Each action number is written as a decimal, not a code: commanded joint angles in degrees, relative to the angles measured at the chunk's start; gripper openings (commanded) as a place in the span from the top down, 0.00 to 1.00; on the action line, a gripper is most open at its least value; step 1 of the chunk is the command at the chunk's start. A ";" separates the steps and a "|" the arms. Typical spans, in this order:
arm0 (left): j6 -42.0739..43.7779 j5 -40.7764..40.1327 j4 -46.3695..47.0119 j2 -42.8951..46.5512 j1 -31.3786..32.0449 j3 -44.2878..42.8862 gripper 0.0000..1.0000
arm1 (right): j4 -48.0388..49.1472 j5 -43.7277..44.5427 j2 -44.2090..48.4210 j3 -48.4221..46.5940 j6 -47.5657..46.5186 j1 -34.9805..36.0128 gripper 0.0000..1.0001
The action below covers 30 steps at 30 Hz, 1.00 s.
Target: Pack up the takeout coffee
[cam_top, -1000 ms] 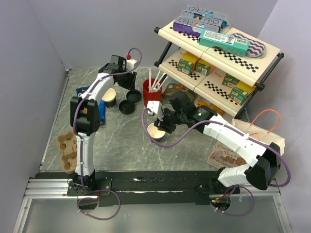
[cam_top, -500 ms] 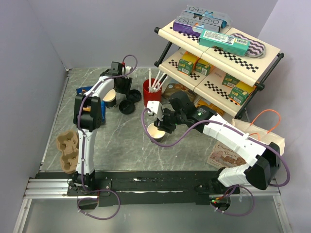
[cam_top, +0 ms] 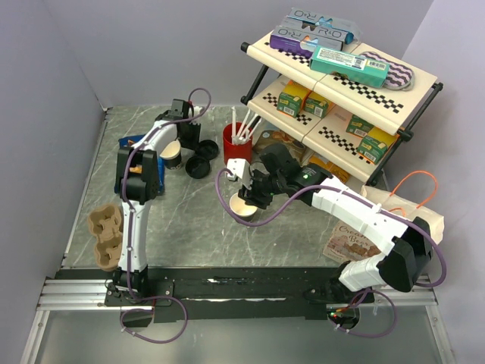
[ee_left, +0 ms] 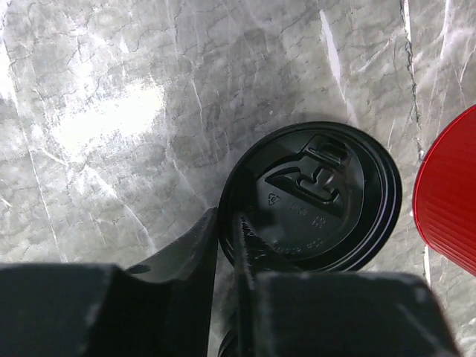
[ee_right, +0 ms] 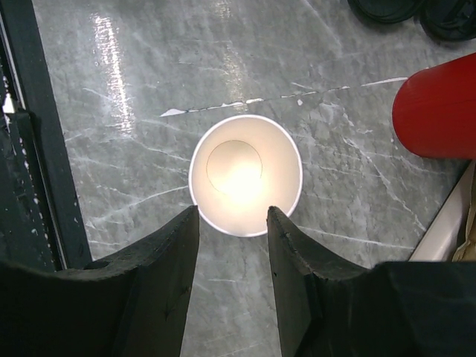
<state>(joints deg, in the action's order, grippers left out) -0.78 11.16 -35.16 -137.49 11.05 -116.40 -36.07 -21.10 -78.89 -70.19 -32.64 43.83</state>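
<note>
— Over on the desk (cam_top: 189,220), what's the likeliest slip, do you reckon?

— Take the big thing first. The pulp cup carrier (cam_top: 106,231) sits at the left edge, well apart from the open paper cup. If that's where the drink ends up, it's a long carry and any weak hold will show.

— And the cup?

— The right pincer (ee_right: 232,212) hangs over the open paper cup (ee_right: 245,175), fingers apart, one on either side of its near rim. I can't tell whether they touch it. The cup stands free mid-desk, near the red cup (cam_top: 237,142) with the straws (cam_top: 244,130). It looks empty and thin-walled. A finger coming down off-centre could catch the rim and tip it, and a hard squeeze could dent it.

— The left side?

— The left pincer (ee_left: 227,223) has its fingers drawn almost together on the edge of a black lid (ee_left: 312,193) lying flat beside the red cup. I'd say it's pinching the rim, but only shallowly. A hold that thin could let the lid swing or drop, or meet the cup crooked.

— What does the coffee look like?

— The cup is round and upright, cream-white inside with a clean white rim and no lid on. Its outer wall barely shows from above. The lid is glossy black, with a moulded sip hole and small raised marks.
</note>
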 commanded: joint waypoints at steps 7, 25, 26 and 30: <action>-1.34 3.96 0.62 1.08 -0.76 -3.75 0.99 | 0.30 -1.04 0.14 -2.84 0.56 -0.24 0.51; 4.90 5.10 3.95 39.62 -0.77 25.65 0.99 | -1.79 -0.17 5.76 -10.66 2.58 -3.05 0.51; 5.43 5.54 4.83 41.93 -0.68 27.96 0.99 | -2.15 -0.34 5.94 -11.01 2.93 -3.05 0.51; 7.71 10.37 8.51 51.52 0.28 38.16 0.99 | -4.53 -2.45 6.73 -13.65 6.09 -3.93 0.51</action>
<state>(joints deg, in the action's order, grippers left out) 3.64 17.61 -29.98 -92.18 10.35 -85.93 -38.46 -20.99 -75.00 -79.64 -30.48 40.66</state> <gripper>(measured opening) 0.029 0.490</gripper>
